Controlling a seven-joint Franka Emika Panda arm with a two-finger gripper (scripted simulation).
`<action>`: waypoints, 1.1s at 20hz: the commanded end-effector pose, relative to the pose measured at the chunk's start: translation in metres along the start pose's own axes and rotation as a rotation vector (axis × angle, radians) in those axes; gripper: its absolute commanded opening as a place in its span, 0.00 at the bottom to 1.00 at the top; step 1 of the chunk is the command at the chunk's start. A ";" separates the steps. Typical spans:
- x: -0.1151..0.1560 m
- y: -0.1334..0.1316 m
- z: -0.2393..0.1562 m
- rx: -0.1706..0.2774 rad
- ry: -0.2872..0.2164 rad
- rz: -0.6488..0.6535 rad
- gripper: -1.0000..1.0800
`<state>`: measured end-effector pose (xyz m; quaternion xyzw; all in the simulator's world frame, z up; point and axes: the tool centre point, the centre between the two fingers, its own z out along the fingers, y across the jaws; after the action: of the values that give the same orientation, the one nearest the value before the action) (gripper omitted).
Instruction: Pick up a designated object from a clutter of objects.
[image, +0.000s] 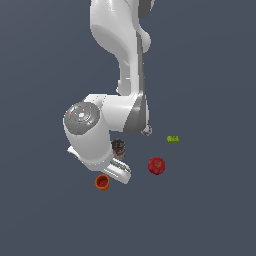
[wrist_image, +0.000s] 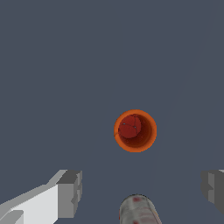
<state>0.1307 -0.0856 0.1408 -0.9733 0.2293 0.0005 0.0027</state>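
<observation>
The designated object, a small orange cup (wrist_image: 135, 131) with a reddish inside, stands upright on the dark floor and I look straight down into it. My gripper (wrist_image: 142, 186) is open, its two grey fingers (wrist_image: 70, 192) set wide apart, with nothing between them. The cup lies beyond the fingertips, not between them. In the exterior view the cup (image: 102, 182) sits just beside the white hand (image: 119, 171), at the near edge of the clutter of objects.
A dark can (image: 118, 146) stands right behind the hand and also shows in the wrist view as the can (wrist_image: 138, 211). A red apple (image: 157, 165), a lime-green block (image: 173, 139) and a whitish ball (image: 146, 131), half hidden by the arm, lie toward the exterior view's right.
</observation>
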 end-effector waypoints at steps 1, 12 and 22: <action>0.008 0.003 0.017 -0.001 0.002 0.034 0.96; 0.021 0.010 0.052 -0.005 0.003 0.103 0.96; 0.020 0.011 0.077 -0.005 0.002 0.102 0.96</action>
<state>0.1448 -0.1039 0.0718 -0.9604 0.2785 -0.0003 0.0001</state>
